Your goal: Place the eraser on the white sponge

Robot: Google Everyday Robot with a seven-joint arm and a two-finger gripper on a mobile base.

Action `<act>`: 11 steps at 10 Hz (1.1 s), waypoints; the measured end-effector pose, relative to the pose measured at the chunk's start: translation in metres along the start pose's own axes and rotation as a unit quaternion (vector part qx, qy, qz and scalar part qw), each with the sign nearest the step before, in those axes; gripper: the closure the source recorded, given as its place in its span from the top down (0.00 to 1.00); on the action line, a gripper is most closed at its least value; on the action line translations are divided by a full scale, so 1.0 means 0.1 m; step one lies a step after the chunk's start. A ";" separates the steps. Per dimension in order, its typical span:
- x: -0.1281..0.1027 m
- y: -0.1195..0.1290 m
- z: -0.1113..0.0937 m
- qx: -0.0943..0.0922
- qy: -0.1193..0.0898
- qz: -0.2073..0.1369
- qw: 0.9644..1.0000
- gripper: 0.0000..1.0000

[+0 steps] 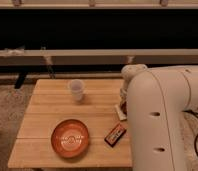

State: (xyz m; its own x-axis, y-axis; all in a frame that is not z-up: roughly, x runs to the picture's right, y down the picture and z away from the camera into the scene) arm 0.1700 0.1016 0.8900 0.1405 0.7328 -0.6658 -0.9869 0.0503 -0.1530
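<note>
A wooden surface (42, 110) stands on a speckled floor, and behind it is a dark wall with a long pale rail across it.

Near the front of the surface, a bit left of the middle, lies a round orange plate (70, 138). Behind the plate, near the back, a see-through white cup (76, 90) stands upright, well apart from the plate.

To the right of the plate lies a flat black packet (115, 134) with orange-red marks. It is turned at a slant and sits near the right edge.

Behind the packet, right at the right edge, is the white sponge (120, 114), a small pale block. Only part of it shows. The small dark red-brown bit right at the top of the sponge is part of the gripper.

The gripper (125, 95) is just above the sponge, at the right edge of the surface. I cannot tell if it is wide or narrow, because most of it is hidden.

The big white arm (157, 125) fills the right side and covers that corner of the surface.
</note>
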 end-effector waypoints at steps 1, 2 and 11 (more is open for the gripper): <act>0.03 0.02 0.02 -0.001 0.005 -0.009 1.000 0.80; 0.05 0.02 0.03 -0.001 0.008 -0.018 1.000 0.80; 0.21 0.23 -0.24 -0.031 -0.018 -0.069 0.997 0.80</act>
State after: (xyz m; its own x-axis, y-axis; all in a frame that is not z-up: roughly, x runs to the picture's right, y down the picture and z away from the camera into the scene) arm 0.1525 0.1022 0.8547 0.2709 0.7453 -0.6092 -0.9515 0.1115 -0.2868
